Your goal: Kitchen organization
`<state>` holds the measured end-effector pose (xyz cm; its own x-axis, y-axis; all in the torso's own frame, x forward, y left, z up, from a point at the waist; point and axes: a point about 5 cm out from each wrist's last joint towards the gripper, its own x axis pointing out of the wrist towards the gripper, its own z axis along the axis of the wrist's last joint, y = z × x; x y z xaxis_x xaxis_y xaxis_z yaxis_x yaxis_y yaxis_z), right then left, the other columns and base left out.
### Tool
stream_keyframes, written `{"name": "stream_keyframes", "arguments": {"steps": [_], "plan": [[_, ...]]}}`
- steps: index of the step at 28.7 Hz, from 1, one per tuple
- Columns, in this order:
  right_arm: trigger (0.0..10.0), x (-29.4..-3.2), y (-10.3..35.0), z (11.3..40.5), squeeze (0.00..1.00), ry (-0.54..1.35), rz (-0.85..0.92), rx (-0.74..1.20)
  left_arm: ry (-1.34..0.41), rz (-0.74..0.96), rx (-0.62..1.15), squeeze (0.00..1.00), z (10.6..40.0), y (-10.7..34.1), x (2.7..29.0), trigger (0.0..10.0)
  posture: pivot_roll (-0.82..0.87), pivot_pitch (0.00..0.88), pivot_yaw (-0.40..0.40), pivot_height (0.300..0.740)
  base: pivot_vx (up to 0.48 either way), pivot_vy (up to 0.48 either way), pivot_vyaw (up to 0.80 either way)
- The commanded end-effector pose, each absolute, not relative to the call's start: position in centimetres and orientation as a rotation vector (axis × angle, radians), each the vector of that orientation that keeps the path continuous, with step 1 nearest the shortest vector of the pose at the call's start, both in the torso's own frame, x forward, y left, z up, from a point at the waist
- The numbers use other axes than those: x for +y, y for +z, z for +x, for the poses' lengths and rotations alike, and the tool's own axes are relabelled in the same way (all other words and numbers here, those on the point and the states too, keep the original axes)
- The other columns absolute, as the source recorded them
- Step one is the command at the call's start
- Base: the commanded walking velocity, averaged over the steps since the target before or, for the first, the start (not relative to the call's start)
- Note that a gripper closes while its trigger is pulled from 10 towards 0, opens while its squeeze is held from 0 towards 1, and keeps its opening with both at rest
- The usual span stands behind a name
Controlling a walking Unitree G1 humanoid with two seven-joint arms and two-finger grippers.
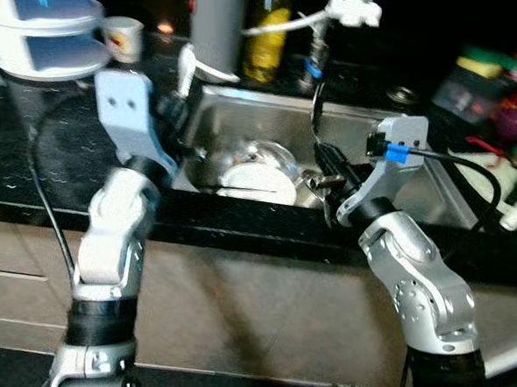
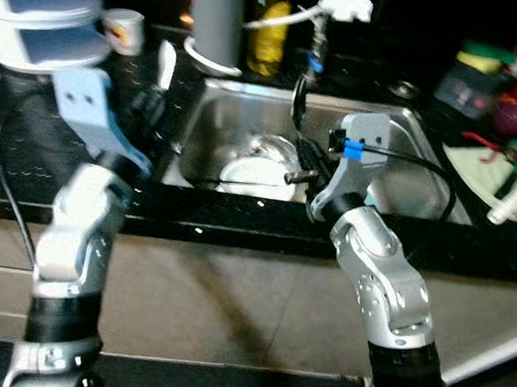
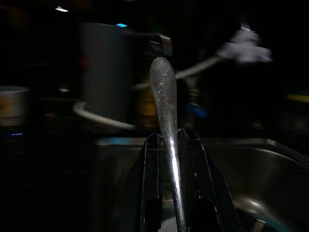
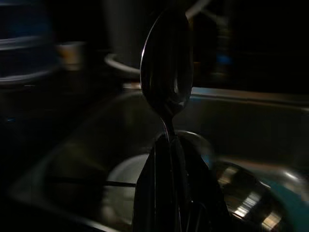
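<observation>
My left gripper [image 1: 181,103] hovers over the left rim of the steel sink [image 1: 236,111], shut on a silver cutlery handle [image 3: 164,96] that sticks up past the fingers. My right gripper [image 1: 328,161] is over the middle of the sink, shut on the stem of a spoon [image 4: 166,63]. The spoon's bowl [image 2: 298,99] points upward. Down in the sink lie a white plate [image 1: 259,181] and a shiny steel dish [image 1: 272,154].
A black countertop [image 1: 46,163] surrounds the sink. At the back stand a white stacked container [image 1: 42,36], a small cup [image 1: 124,37], a grey cylinder [image 1: 217,25], a yellow bottle [image 1: 266,35] and a white tap head [image 1: 354,9]. Colourful clutter [image 1: 489,83] fills the right counter.
</observation>
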<state>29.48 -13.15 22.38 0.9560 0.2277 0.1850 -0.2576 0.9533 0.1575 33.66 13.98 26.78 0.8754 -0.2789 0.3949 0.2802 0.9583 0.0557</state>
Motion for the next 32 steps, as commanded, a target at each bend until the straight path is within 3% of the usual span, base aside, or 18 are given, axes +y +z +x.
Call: {"name": "stream_keyframes", "arguments": {"steps": [1,12,13,14,15,16,27,28,32], "plan": [[10.0,-13.5,22.4,29.6,0.00,0.225,0.173,-0.166,-0.324,0.021,-0.424,0.00,33.8,27.1,13.2,10.0,0.06,0.000,-0.175,0.740,0.000,0.000,-0.80],[10.0,-13.4,22.7,29.8,0.00,0.229,0.161,-0.178,-0.304,0.103,-0.313,0.00,37.3,24.4,14.3,10.0,0.04,0.000,-0.175,0.740,0.000,0.000,0.00],[10.0,-13.5,22.7,29.7,0.00,0.227,0.160,-0.179,-0.317,0.075,-0.298,0.24,37.7,24.1,14.5,10.0,0.04,0.000,-0.173,0.740,0.000,0.000,0.00],[10.0,-13.5,22.8,29.7,0.00,0.226,0.160,-0.181,-0.328,0.052,-0.291,0.24,37.9,23.9,14.7,10.0,0.04,0.000,-0.173,0.740,0.000,0.000,0.00],[10.0,-13.6,22.8,29.7,0.00,0.225,0.159,-0.182,-0.338,0.028,-0.285,0.88,38.1,23.7,14.8,10.0,0.03,0.000,-0.172,0.740,0.000,0.000,0.00],[10.0,-13.6,22.8,29.6,0.00,0.224,0.160,-0.184,-0.340,0.020,-0.282,1.00,38.3,23.5,14.9,10.0,0.03,0.000,-0.172,0.740,0.000,0.000,0.00],[10.0,-13.5,23.1,29.3,0.00,0.244,0.167,-0.199,-0.366,-0.047,-0.384,1.00,38.4,25.1,14.6,10.0,0.03,0.000,-0.179,0.740,0.000,0.000,0.00],[10.0,-13.1,23.0,29.5,0.00,0.254,0.164,-0.198,-0.399,-0.084,-0.427,0.00,37.6,25.7,14.1,10.0,0.03,0.000,-0.183,0.740,0.000,0.000,0.00],[10.0,-12.6,23.0,30.0,0.00,0.268,0.160,-0.198,-0.460,-0.125,-0.484,0.00,36.1,26.5,13.1,10.0,0.05,0.000,-0.187,0.740,0.000,0.000,0.00]]}}
